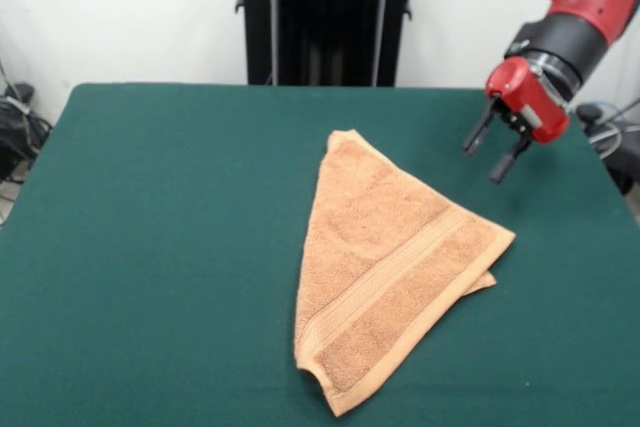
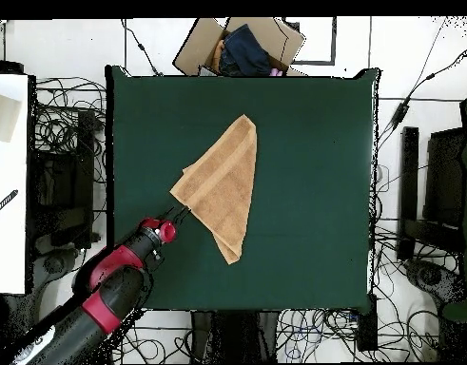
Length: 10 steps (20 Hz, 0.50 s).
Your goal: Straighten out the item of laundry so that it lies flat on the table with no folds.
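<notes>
A white wall (image 1: 120, 7) behind, a cardboard box (image 2: 239, 45) beside tangled floor cables (image 2: 61, 128) — white tiles.

Bright, even light; soft shadows, no glare

A brown cardboard box (image 2: 239, 45) holding dark cloth sits on the floor past the far edge, seen from overhead. Black cables (image 2: 68, 128) tangle along the left (more lie along the near side), beside a white surface (image 2: 9, 181).
</notes>
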Each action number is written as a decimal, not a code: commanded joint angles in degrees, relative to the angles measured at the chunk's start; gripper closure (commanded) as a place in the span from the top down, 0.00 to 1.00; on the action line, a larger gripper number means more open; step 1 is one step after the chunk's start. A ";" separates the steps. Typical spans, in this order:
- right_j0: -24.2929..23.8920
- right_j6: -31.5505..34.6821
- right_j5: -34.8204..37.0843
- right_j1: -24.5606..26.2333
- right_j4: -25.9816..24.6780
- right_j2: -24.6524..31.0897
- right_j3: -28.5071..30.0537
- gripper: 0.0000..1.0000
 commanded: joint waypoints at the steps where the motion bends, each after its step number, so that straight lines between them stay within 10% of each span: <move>1: -2.17 9.97 -3.67 0.73 -0.18 11.13 -5.61 1.00; 10: -3.19 9.97 -5.51 1.44 0.56 13.04 -6.99 1.00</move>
